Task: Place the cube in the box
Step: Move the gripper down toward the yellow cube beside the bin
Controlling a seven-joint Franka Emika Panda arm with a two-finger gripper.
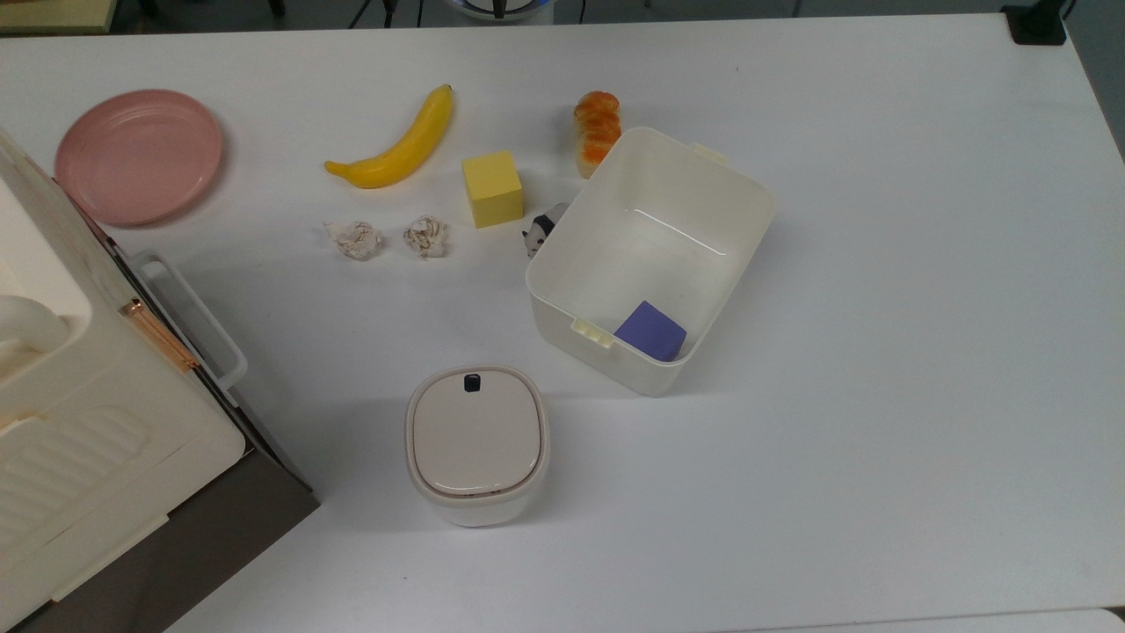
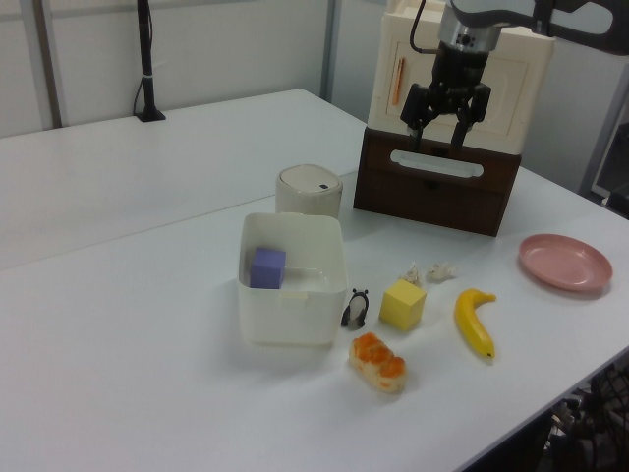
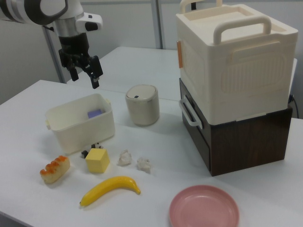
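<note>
The pale-yellow cube (image 1: 492,188) (image 2: 403,304) (image 3: 97,161) rests on the white table, just off the top view's left of the box. The box (image 1: 668,202) (image 2: 290,317) (image 3: 80,128) is a cream-white open tub holding a small purple cube (image 1: 650,331) (image 2: 267,266) (image 3: 95,113). My gripper (image 2: 437,136) (image 3: 85,79) hangs high above the table, open and empty, fingers pointing down. In the right view it is above and behind the box, well away from the yellow cube.
Around the cube lie a banana (image 1: 400,145), a bread roll (image 1: 597,128), a panda figurine (image 1: 545,230) and two crumpled paper balls (image 1: 356,239). A lidded round-cornered container (image 1: 476,440), a pink plate (image 1: 139,154) and a tall cream-and-brown cabinet stack (image 3: 236,85) also stand on the table.
</note>
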